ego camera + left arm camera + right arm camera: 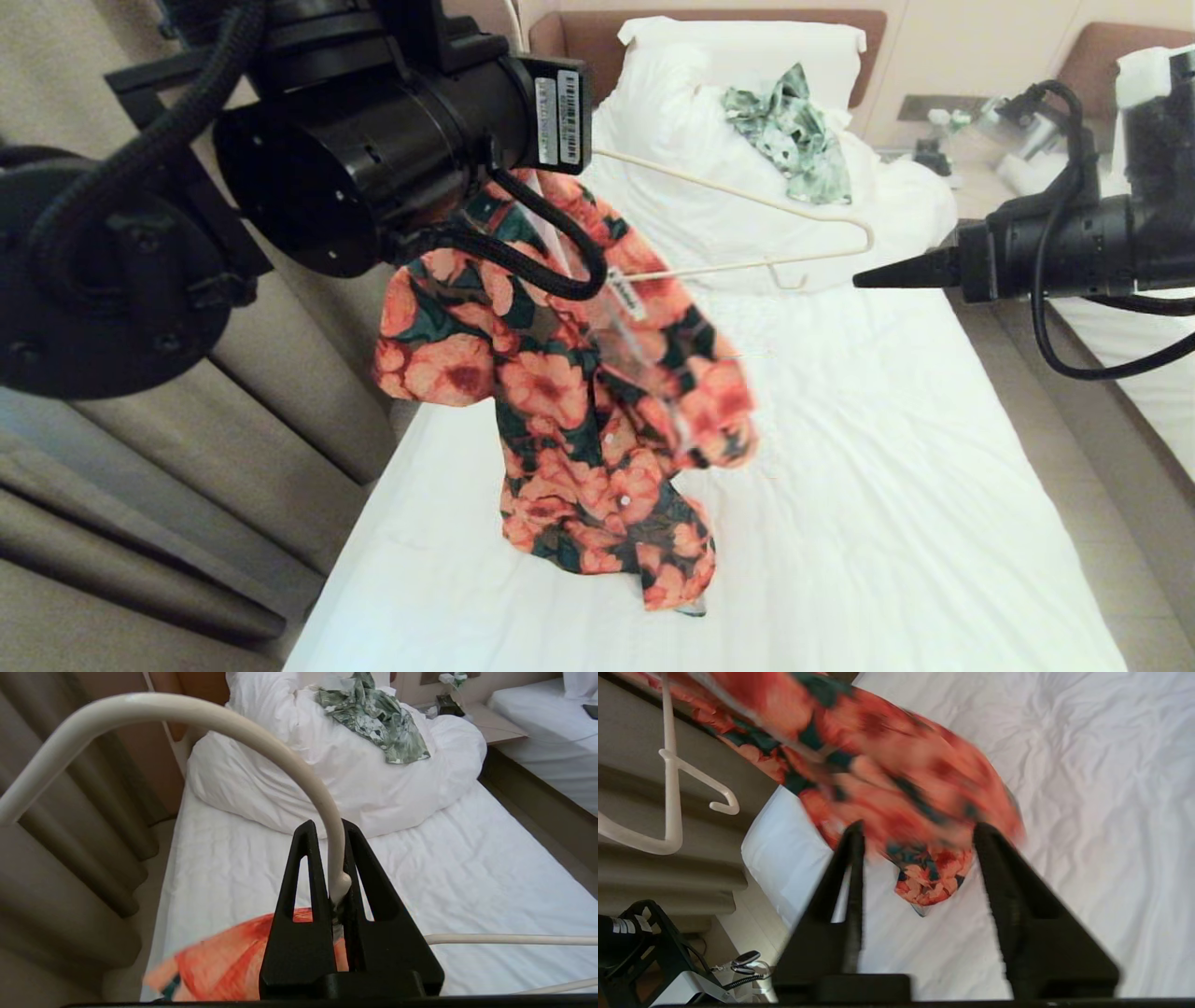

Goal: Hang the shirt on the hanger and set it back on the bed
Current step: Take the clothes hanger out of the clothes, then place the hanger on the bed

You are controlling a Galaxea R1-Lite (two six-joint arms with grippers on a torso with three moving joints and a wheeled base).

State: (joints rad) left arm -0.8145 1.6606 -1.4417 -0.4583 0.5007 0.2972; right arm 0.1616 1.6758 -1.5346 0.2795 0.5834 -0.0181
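Observation:
The flowered shirt (560, 392) hangs in the air over the bed (887, 467), draped on the left half of the cream hanger (794, 210). Its tail reaches down to the sheet. The hanger's right shoulder sticks out bare. My left gripper (327, 833) is shut on the hanger (280, 746) at the base of its hook, with the shirt (224, 961) below it. My right gripper (873, 276) hovers just right of the hanger's bare end. In the right wrist view that gripper (920, 828) is open with nothing between its fingers, and the shirt (901, 779) sways just beyond the tips.
A green-and-white leafy garment (794, 131) lies on the bulky duvet by the pillow. Beige curtains (280, 392) run along the bed's left side. A second white bed (1148, 355) and a nightstand (971, 140) stand to the right, across a narrow aisle.

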